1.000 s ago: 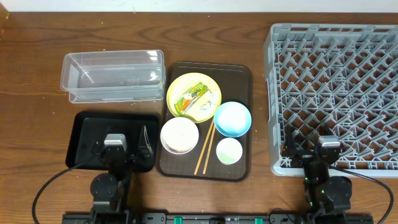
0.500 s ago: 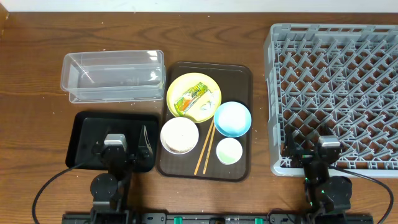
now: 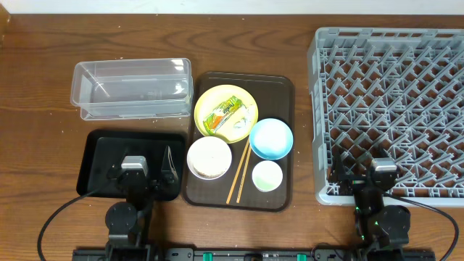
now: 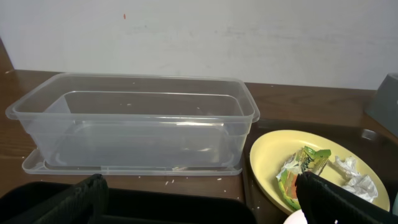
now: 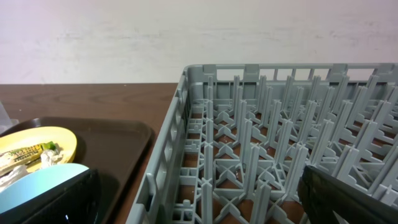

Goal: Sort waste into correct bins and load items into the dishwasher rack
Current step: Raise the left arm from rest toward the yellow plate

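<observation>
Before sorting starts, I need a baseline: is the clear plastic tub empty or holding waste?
Empty: through the clear tub only its bare floor shows; the snack wrapper and white scraps lie on the yellow plate.

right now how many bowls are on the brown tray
2. The round light blue bowl sits on the dark brown serving tray's right side; the round white bowl on its left, across the wooden chopsticks. The small white cup isn't counted; none looks hidden.

A grey rack (image 3: 391, 94) is seen at right; a yellow plate (image 3: 210, 100) bearing a wrapper (image 3: 222, 114) is set on the brown tray (image 3: 279, 90) at centre.
</observation>
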### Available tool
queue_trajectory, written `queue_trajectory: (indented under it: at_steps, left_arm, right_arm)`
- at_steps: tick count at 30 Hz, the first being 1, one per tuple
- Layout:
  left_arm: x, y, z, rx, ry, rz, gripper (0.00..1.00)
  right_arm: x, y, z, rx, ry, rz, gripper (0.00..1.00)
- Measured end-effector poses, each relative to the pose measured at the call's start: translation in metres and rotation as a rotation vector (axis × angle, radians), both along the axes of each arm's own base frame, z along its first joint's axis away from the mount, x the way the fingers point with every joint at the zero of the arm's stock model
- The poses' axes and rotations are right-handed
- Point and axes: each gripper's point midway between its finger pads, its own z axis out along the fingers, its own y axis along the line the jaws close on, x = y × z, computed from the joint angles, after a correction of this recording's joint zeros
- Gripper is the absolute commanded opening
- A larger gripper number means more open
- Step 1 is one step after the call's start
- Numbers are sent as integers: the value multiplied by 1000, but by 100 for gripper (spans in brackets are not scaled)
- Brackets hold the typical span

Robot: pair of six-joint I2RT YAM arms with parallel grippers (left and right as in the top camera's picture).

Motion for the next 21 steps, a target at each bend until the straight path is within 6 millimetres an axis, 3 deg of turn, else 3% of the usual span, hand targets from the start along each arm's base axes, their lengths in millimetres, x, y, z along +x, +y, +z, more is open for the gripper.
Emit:
queue_trajectory:
  at_steps: [21]
  left_arm:
    - [-1,0,-1,-39,19,5,99]
  right_arm:
    - [0,-3,-2,-2,10,-16,99]
